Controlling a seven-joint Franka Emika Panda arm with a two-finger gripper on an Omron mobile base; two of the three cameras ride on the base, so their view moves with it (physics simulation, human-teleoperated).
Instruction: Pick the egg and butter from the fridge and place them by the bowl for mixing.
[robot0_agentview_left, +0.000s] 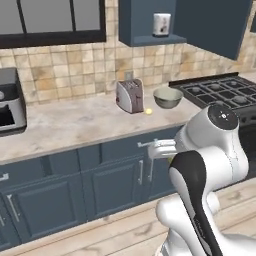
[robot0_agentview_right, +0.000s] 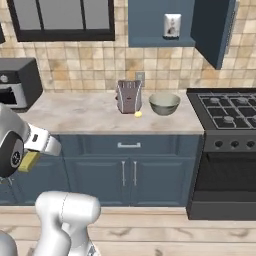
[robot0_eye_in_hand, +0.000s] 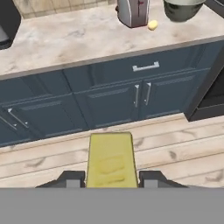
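Butter (robot0_eye_in_hand: 110, 159) is pinched between the gripper (robot0_eye_in_hand: 110, 179) fingers, stick pointing forward out of the jaws. From the right base camera it's a yellow block (robot0_agentview_right: 29, 161) tucked under the hand, low, in front of the blue cabinets (robot0_agentview_right: 127, 172) and well short of the counter (robot0_agentview_right: 90, 117).

Egg (robot0_agentview_right: 138, 114) already sits on the counter, between the silver toaster (robot0_agentview_right: 129, 96) and the bowl (robot0_agentview_right: 164, 103), just beside the toaster's near corner. So butter is the remaining item, and it looks like it's mid-carry.

Risks as I see them:
- Hand is below the counter edge. If it goes forward before lifting, the butter or the fingers hit the drawer front (robot0_eye_in_hand: 145, 66) or the counter lip.
- Drop zone is tight: the egg is loose and round, so a nudge from the stick or a finger could roll it off toward the near edge.
- Coming in too far right clips the bowl rim; too far left hits the toaster.
- Most of the stick sticks out past the fingertips, so a bump on its far end could twist it in the grip.
- Stove (robot0_agentview_right: 227, 112) is right of the bowl; overshoot puts the butter on the burners.

Safest spot looks like the bare counter on the near side of the bowl.
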